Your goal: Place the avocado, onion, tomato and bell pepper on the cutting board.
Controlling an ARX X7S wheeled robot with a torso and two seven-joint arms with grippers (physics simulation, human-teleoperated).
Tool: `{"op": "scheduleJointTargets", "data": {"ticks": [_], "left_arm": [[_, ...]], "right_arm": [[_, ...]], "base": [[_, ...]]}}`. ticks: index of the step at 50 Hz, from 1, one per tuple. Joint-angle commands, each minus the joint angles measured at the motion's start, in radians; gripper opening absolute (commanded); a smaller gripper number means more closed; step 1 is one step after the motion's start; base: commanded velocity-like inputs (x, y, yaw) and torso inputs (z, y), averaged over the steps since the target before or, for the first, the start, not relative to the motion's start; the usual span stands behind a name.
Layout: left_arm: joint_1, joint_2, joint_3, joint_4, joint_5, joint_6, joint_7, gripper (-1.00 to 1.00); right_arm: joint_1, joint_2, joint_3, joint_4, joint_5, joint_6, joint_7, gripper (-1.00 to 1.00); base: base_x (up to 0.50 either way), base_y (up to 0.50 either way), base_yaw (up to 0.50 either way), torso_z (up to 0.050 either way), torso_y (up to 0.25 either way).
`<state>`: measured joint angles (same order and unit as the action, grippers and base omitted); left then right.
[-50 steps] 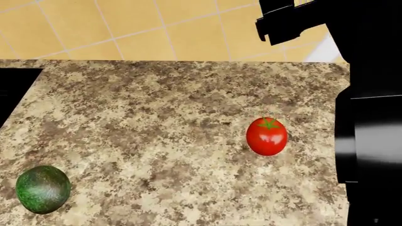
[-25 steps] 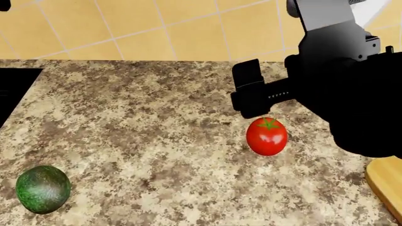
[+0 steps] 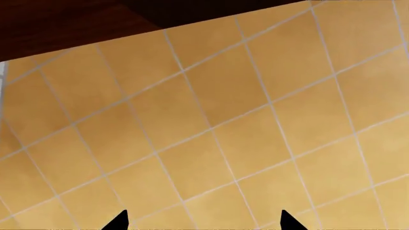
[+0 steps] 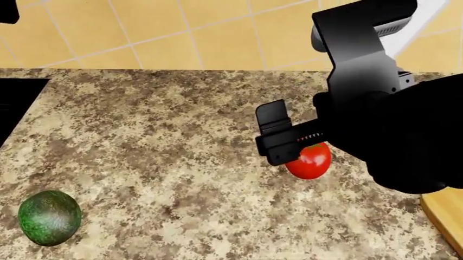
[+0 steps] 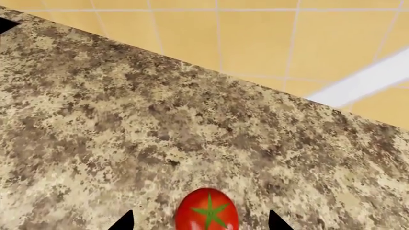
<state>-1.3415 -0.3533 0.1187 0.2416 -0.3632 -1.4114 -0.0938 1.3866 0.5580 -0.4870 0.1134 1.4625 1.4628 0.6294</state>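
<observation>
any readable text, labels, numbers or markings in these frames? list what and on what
None readable. The right gripper has a row of tiny light marks on its bar, too small to make out. The tomato, avocado, cutting board and countertop carry no print.

- The tomato [image 4: 311,161] is looking shiny and smooth, with a bright red skin and a little green star on top in the right wrist view.
- The avocado [image 4: 49,217] is looking rough and bumpy, with dark green spotted skin.
- The counter [image 4: 166,141] is looking like speckled stone, brown and tan, and not very shiny.
- The cutting board [image 4: 445,216] is looking like pale yellow wood, smooth at its edge.
- The wall [image 3: 243,120] is showing smooth yellow tiles with thin pale lines.
- The right gripper [image 4: 278,142] is looking like black, dull, hard plastic.
</observation>
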Motion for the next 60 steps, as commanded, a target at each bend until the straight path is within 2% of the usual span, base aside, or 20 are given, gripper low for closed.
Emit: {"op": "scheduleJointTargets", "data": {"ticks": [1, 17, 36, 60], "left_arm": [[0.011, 0.017, -0.018, 0.004, 0.016, 0.009, 0.030, 1.00], [0.023, 0.017, -0.021, 0.006, 0.009, 0.009, 0.024, 1.00], [0.017, 0.021, -0.015, -0.007, 0.003, 0.013, 0.018, 1.00], [0.009, 0.006, -0.015, -0.006, -0.006, 0.016, 0.016, 1.00]], "right_arm": [[-0.018, -0.023, -0.075, 0.023, -0.116, -0.068, -0.121, 1.00], [-0.045, -0.036, -0.153, 0.080, -0.224, -0.171, -0.228, 1.00], [-0.071, -0.078, -0.228, 0.247, -0.340, -0.296, -0.345, 1.00], [-0.124, -0.070, -0.233, 0.256, -0.319, -0.296, -0.355, 1.00]], "base": [[0.00, 0.00, 0.00, 0.000, 0.000], [0.00, 0.00, 0.00, 0.000, 0.000], [0.00, 0.00, 0.00, 0.000, 0.000], [0.00, 0.00, 0.00, 0.000, 0.000]]}}
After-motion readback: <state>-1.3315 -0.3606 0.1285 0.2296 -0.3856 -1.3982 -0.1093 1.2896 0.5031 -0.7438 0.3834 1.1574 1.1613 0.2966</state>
